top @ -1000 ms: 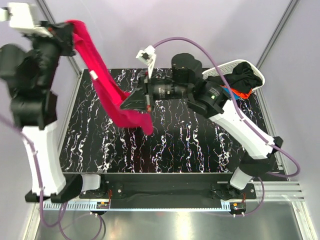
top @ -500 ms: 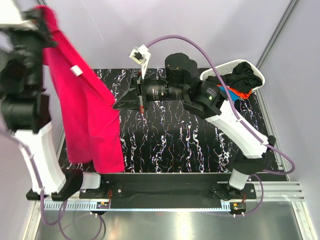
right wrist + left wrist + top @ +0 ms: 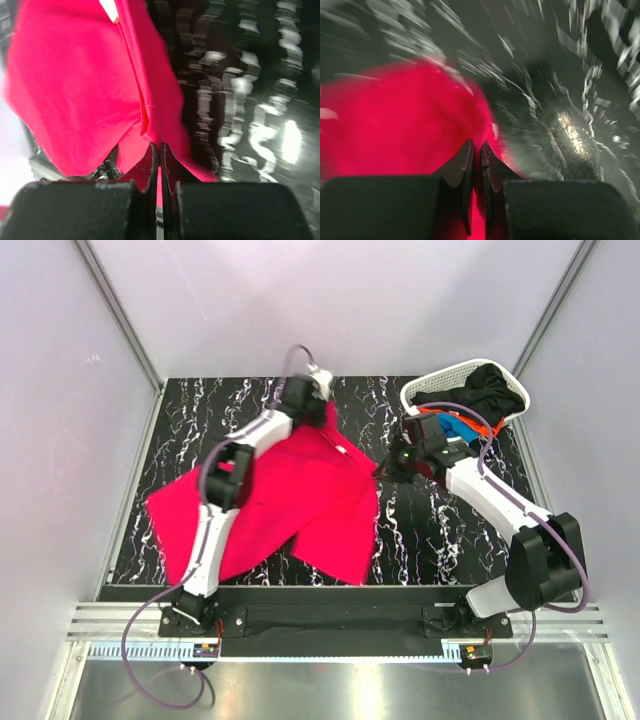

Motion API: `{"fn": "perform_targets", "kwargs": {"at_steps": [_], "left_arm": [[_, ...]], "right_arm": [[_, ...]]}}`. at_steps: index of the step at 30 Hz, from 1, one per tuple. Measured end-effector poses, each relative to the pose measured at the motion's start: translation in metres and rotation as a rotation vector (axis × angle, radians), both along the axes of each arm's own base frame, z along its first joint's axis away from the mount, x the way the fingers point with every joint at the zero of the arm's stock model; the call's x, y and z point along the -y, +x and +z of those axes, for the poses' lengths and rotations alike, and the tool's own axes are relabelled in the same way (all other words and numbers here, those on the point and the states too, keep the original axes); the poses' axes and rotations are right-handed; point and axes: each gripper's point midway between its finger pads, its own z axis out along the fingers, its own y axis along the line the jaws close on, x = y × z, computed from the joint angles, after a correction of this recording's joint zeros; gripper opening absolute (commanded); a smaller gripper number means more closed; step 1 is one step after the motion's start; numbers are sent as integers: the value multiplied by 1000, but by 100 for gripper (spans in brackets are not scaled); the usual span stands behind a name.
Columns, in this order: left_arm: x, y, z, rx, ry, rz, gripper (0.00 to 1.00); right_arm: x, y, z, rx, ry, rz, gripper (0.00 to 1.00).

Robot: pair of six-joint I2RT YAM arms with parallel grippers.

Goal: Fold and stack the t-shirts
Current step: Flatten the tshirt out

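**Pinkish-red t-shirt**: spread out and rumpled over the left and centre of the black, white-veined surface in the top view. Lower corner close to the bottom edge of the surface. Small white label at the top of the right wrist view.

**Left gripper**: at the shirt's upper corner, top centre of the overhead frame. Jaws almost together, clamped on red cloth. Wrist view blurred.

**Right gripper**: at the shirt's right edge, centre-right of the overhead frame. Jaws closed on a fold of the same cloth, beside a seam.

**White lattice basket**: upper right of the overhead frame. Holding the black t-shirt heaped on top, with the blue t-shirt and orange t-shirt showing at its lower rim.
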Motion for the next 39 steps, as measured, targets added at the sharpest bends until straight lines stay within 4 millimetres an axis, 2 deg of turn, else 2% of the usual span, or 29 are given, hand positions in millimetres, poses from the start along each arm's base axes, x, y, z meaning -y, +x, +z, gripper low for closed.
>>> {"fn": "perform_targets", "kwargs": {"at_steps": [1,2,3,5,9,11,14,15,19,21,22,24,25,27,29,31,33,36,38,39], "left_arm": [[19,-5,-32,-45,9,-24,0],[32,-9,-53,-73,14,-39,0],[47,-8,-63,-64,1,-53,0],[66,0,-45,-16,-38,-52,0],[80,21,8,103,-148,-17,0],[81,25,21,126,-178,-3,0],[84,25,26,134,-200,2,0],[84,25,26,133,-200,2,3],[82,26,28,146,-180,6,44],[70,31,33,164,-156,32,55],[64,33,36,169,-145,44,75],[45,35,48,175,-107,85,89],[37,36,55,181,-91,109,91],[13,31,78,185,-59,177,92],[-14,10,101,180,-35,238,88],[-45,-28,118,144,-21,282,83],[-75,-75,133,112,-28,316,82],[-107,-130,148,102,-57,353,83],[-122,-165,140,60,-78,373,82],[-124,-177,134,40,-94,376,82]], "right_arm": [[11,0,-9,-27,-15,-29,0],[21,0,-17,-49,-31,-51,0],[27,0,-21,-63,-46,-62,0],[36,0,-28,-81,-83,-78,0],[59,7,-39,-112,-169,-134,0],[74,15,-44,-119,-205,-175,0],[93,24,-49,-125,-259,-225,0],[98,26,-51,-127,-280,-239,0],[119,32,-62,-163,-380,-288,0],[140,24,-75,-228,-461,-313,0],[151,20,-82,-263,-503,-324,1],[167,15,-93,-315,-572,-331,26],[175,15,-98,-335,-612,-330,37],[187,16,-103,-355,-686,-308,53],[191,22,-102,-353,-727,-279,58],[191,27,-94,-335,-735,-261,66],[182,34,-83,-291,-744,-232,72],[152,34,-66,-211,-743,-151,73],[119,26,-55,-166,-698,-66,72],[106,21,-52,-150,-671,-33,72]]}}
